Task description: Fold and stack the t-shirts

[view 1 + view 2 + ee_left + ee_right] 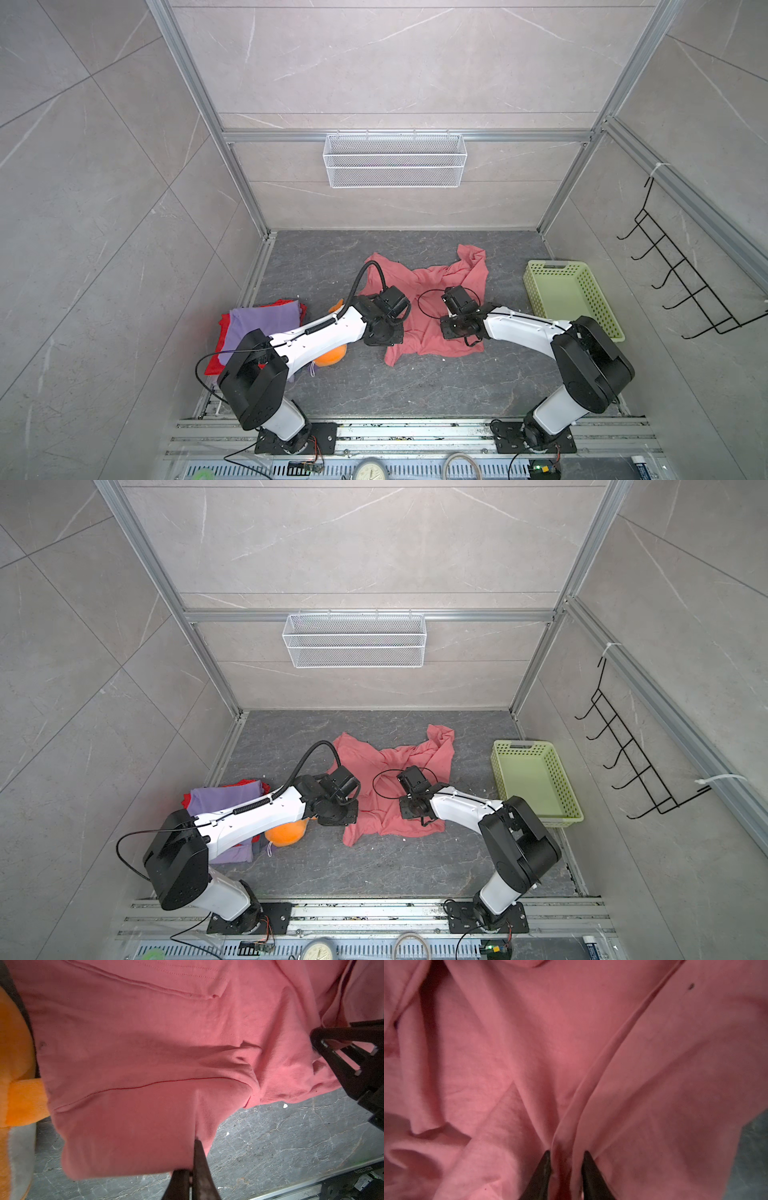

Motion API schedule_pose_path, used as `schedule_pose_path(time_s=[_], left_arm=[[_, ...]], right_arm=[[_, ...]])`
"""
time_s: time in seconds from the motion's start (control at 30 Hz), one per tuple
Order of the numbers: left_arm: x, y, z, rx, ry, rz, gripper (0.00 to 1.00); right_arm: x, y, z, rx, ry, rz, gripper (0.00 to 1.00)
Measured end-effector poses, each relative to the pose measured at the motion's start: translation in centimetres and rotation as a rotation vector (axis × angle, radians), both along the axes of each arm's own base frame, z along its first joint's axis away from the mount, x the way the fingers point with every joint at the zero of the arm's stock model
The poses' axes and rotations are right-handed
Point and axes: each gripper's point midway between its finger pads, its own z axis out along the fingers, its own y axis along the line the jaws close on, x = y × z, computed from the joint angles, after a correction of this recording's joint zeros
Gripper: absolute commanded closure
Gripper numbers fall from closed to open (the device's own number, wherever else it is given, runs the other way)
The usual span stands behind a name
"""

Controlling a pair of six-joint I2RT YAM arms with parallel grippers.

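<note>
- the pink t-shirt [430,280] lies rumpled and unfolded in the middle of the worktop [374,386], with one corner thrown toward the back wall.
- the left tool [195,1147] is clenched on the shirt's near edge, the cloth puckering into its tips.
- the right tool [566,1154] stands parted astride a raised ridge of the same cloth and is not visibly squeezing it.
- at the worktop's left side, a lavender t-shirt [266,324] rests flat on a red t-shirt [212,361], apparently the stack already begun.
- by that reading two shirts look done; the pink one shows no fold yet and has still to join the pile.
- an orange toy [330,356] sits just beside the pink shirt, partly under the left arm.
- a green basket [569,299] stands well apart at the right.
</note>
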Motion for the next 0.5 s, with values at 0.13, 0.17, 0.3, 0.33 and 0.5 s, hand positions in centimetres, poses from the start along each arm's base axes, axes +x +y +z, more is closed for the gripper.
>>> schedule_pose_path(time_s=[0.13,0.17,0.3,0.33,0.5], left_arm=[[0.0,0.0,0.0,-0.002,0.001,0.000,1.00],[0.0,0.0,0.0,-0.002,0.001,0.000,1.00],[0.0,0.0,0.0,-0.002,0.002,0.000,1.00],[0.0,0.0,0.0,-0.002,0.002,0.001,1.00],[0.1,-0.1,0.0,-0.005,0.000,0.002,1.00]], right_arm=[[-0.1,-0.4,0.0,-0.002,0.000,-0.018,0.69],[-0.1,-0.4,0.1,0.001,-0.004,-0.019,0.69],[0.2,-0.6,1.0,0.031,-0.018,-0.035,0.76],[0.3,-0.7,1.2,0.038,-0.020,-0.042,0.77],[0.7,-1.1,2.2,0.068,-0.038,-0.063,0.83]])
